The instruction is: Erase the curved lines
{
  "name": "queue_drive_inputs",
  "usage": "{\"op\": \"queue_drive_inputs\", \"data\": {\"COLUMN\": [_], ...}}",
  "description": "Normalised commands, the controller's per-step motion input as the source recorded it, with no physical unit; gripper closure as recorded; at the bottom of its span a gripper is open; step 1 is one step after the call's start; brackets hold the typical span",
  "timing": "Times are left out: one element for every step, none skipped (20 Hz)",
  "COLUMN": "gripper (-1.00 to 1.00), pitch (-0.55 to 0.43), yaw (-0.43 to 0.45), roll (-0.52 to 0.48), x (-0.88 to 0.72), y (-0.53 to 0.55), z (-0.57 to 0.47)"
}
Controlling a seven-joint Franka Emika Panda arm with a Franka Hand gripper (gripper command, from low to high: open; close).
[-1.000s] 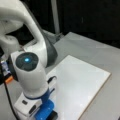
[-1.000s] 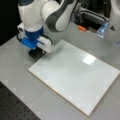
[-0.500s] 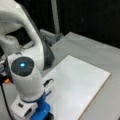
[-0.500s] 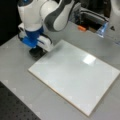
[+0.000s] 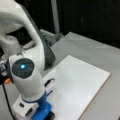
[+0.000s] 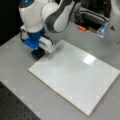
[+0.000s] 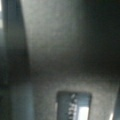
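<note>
Hovering at the white board's [image 6: 75,75] corner, end effector [image 6: 38,53]; black block in grip, no legible writing.

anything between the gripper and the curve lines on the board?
Nothing visible stands in the way. The gripper sits low at the white board's far-left corner in a front view. The board's surface looks bare; no curve lines can be made out on it.
</note>
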Motion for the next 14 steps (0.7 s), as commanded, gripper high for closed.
{"op": "queue_drive_inputs", "data": {"gripper": [1.00,1.00,1.00,1.00,1.00,1.00,1.00,1.00,1.00,1.00,1.00,1.00,1.00,1.00], "pitch": [-0.042,-0.046,-0.047,-0.049,-0.051,-0.056,-0.059,-0.060,-0.062,-0.068,-0.075,-0.078,-0.084,-0.093], "yaw": [-0.048,-0.044,-0.041,-0.040,-0.042,-0.047,-0.047,-0.047,-0.043,-0.042,-0.043,-0.043,-0.045,-0.049], "roll": [0.124,0.117,0.113,0.106,0.105,0.102,0.101,0.100,0.102,0.103,0.102,0.101,0.101,0.098], "x": [-0.04,-0.05,-0.06,-0.07,-0.08,-0.10,-0.11,-0.12,-0.13,-0.12,-0.12,-0.12,-0.12,-0.11], "y": [-0.03,-0.04,-0.04,-0.05,-0.05,-0.05,-0.06,-0.06,-0.06,-0.06,-0.05,-0.04,-0.04,-0.04], "z": [-0.05,-0.05,-0.05,-0.05,-0.06,-0.06,-0.07,-0.08,-0.08,-0.09,-0.10,-0.10,-0.10,-0.11]}}
